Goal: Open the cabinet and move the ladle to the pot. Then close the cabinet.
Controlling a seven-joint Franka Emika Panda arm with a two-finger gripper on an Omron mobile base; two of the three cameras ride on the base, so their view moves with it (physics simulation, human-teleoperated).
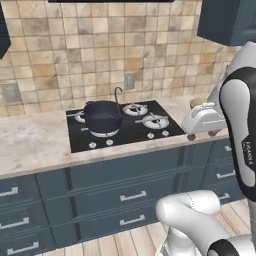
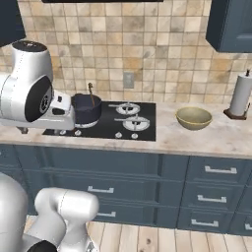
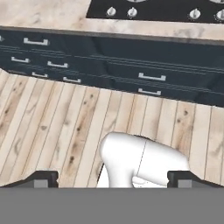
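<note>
Dark brown, the ladle (image 1: 118, 99) is seen standing in the pot (image 1: 102, 118) on the hob, handle upward. The gripper (image 3: 112, 178) is held spread and empty, aimed at the floor. The cabinet (image 1: 227, 22), up right, is judged next.

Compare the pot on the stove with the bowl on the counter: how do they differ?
The pot is dark blue-black and glossy; the bowl is pale olive-tan. The pot sits on a burner and holds the ladle, while the bowl rests on the counter with nothing in it. The pot is taller-walled, the bowl shallower. Both are round and upright.
</note>
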